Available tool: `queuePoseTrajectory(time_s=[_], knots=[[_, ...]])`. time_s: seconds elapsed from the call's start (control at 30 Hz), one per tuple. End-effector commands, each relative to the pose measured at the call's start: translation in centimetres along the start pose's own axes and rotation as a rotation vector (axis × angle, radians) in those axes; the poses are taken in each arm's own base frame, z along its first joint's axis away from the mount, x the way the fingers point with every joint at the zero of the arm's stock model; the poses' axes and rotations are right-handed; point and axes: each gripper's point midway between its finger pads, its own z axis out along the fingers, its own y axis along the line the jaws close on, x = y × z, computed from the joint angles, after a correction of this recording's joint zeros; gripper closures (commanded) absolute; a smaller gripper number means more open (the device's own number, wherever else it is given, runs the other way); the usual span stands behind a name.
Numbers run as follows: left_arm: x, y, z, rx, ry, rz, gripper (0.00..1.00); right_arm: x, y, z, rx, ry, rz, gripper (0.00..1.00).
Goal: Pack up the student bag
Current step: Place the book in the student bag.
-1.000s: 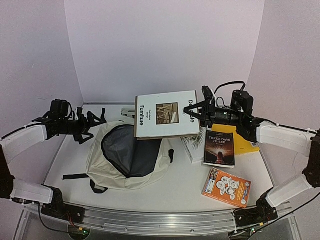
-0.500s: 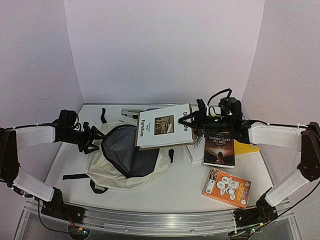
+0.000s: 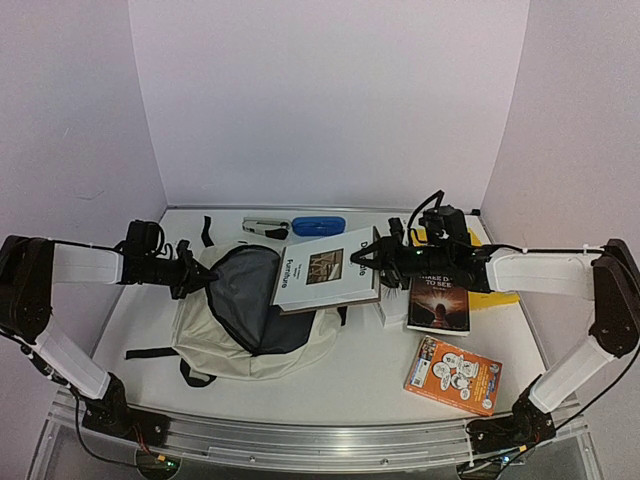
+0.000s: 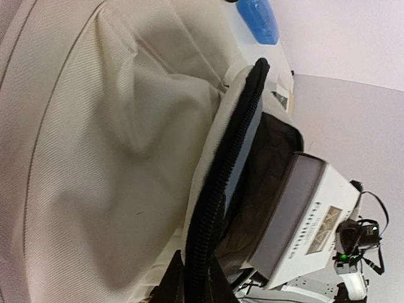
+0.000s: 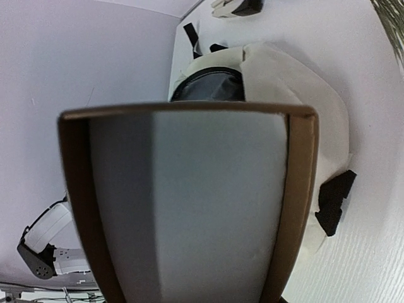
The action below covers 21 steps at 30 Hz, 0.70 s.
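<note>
Student bag (image 3: pixel 230 345) soft, floppy, prob light; best pinched at zipper rim (image 4: pixel 221 183), w/ left gripper (image 3: pixel 192 278) clamped there nr left edge of worktop (image 3: pixel 360 390), right gripper (image 3: pixel 370 262) clenched on stiff book (image 3: pixel 322 268).

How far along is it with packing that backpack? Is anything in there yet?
Early on. The student bag lies unzipped, the left gripper pinching its zipper edge to hold the mouth open. The right gripper holds a white book, its front edge at the opening, not yet inside. To come: the dark book, the orange book and the blue case, all on the table.
</note>
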Motion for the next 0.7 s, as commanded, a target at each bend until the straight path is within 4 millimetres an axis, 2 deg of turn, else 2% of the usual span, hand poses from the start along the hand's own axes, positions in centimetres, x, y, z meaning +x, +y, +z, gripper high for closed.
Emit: queuePoseTrajectory(time_s=[0.0,0.1,0.17,0.27,0.43,0.67], knots=[[-1.0,-4.8,-0.8,0.166,-0.020,0.157,0.99,-0.3,-0.2,0.7,0.042,-0.052,0.062,0.72],[-1.1,-7.1,-1.3,0.229,0.001,0.212,1.00,0.0,0.8,0.9,0.044,-0.077,0.044,0.71],[-1.0,-8.9,-2.1,0.275,0.001,0.268,1.00,0.5,0.1,1.2,0.066,-0.080,0.049,0.71],[-0.9,-10.5,-3.2,0.305,-0.021,0.327,1.00,1.1,-0.5,1.4,0.078,-0.069,0.056,0.71],[-0.2,-14.1,-5.2,0.396,-0.038,0.424,1.00,0.6,0.4,0.9,0.068,-0.104,0.021,0.70],[0.4,-17.5,-6.9,0.463,-0.069,0.536,1.00,0.5,0.3,3.5,0.037,-0.047,0.027,0.70]])
